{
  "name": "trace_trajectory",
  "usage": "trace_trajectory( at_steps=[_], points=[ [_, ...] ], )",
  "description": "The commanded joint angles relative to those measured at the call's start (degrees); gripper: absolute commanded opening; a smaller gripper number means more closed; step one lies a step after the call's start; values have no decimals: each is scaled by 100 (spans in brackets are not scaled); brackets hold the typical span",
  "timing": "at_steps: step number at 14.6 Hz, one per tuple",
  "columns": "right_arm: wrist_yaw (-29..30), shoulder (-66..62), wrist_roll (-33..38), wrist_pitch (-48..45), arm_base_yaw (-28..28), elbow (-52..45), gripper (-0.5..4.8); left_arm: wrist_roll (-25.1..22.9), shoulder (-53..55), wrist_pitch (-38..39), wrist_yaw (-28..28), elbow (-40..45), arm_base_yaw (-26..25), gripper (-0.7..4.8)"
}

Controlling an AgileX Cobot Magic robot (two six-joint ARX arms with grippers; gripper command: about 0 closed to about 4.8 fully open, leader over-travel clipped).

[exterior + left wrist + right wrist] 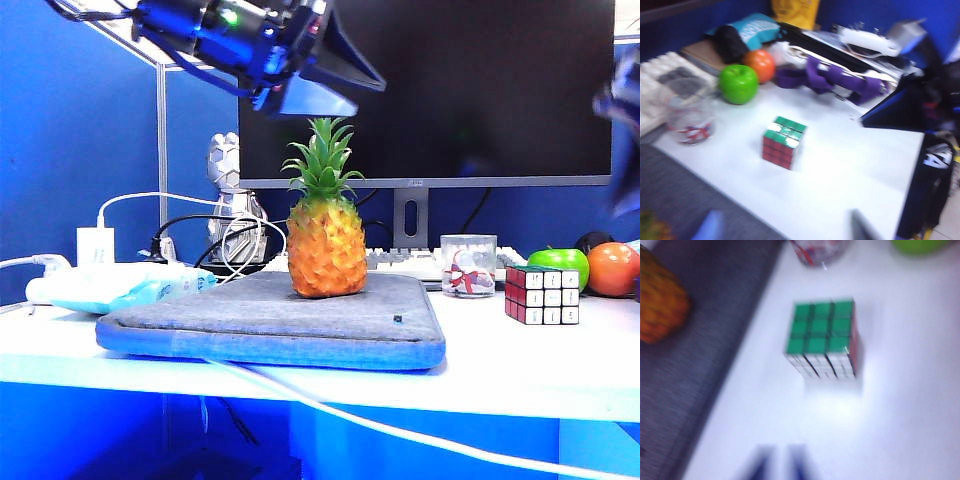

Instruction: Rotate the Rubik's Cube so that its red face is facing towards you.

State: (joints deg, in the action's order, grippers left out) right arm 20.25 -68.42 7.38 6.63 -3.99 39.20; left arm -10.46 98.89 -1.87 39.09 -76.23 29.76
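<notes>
Exterior view: the Rubik's Cube is seen on the white table, right of the grey pad carrying the pineapple, beside the green apple; its white side faces the camera, the red face is turned left. The left gripper is held high above the pad, spread wide.

Left wrist view: the cube is shown untouched, green on top, fingertips parted.

Right wrist view: the right gripper is blurred, fingers nearly together, near the cube, holding nothing.
</notes>
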Motion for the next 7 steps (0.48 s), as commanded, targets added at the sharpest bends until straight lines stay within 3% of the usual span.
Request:
trace_trajectory(
  at_steps=[1,7],
  points=[
    [42,-304,31,-592,11,37,-1,46,81,-109,61,-63,-2,45],
    [26,-1307,184,-905,142,511,-1,258,529,-133,72,-66,2,16]
  ],
)
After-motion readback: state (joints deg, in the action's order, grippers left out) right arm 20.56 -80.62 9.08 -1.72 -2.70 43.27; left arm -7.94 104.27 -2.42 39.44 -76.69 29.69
